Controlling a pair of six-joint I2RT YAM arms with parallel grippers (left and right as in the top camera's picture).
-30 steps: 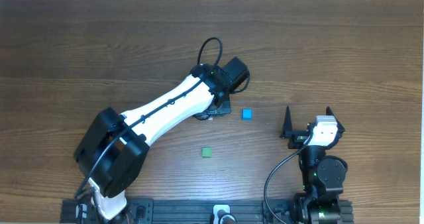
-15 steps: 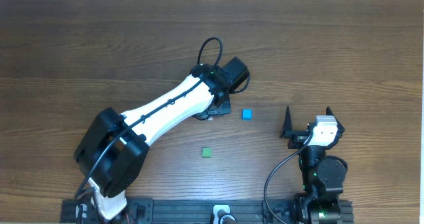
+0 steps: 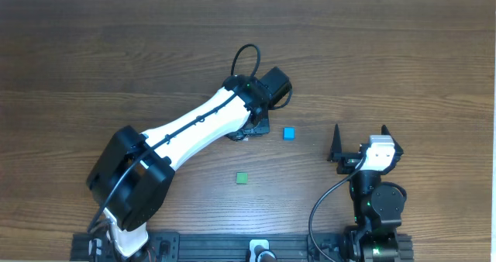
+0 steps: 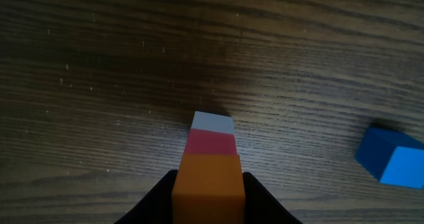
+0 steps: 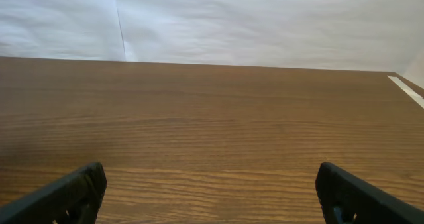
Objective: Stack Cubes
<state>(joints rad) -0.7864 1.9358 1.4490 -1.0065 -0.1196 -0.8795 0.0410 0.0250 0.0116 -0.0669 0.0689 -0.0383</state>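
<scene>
Atop the red cube (image 4: 211, 142), my left gripper (image 4: 208, 183) is letting go of the orange cube (image 4: 207, 192) with its flat sides; light, rigid, likely slick.

Soft, even light throughout, with faint shadows.

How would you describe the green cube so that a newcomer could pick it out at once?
Start at the wooden table and find the white left arm slanting across it. Beside that arm, towards the bases, the green cube lies alone on bare wood. It is the only green one, nearer the bases than the blue cube.
</scene>
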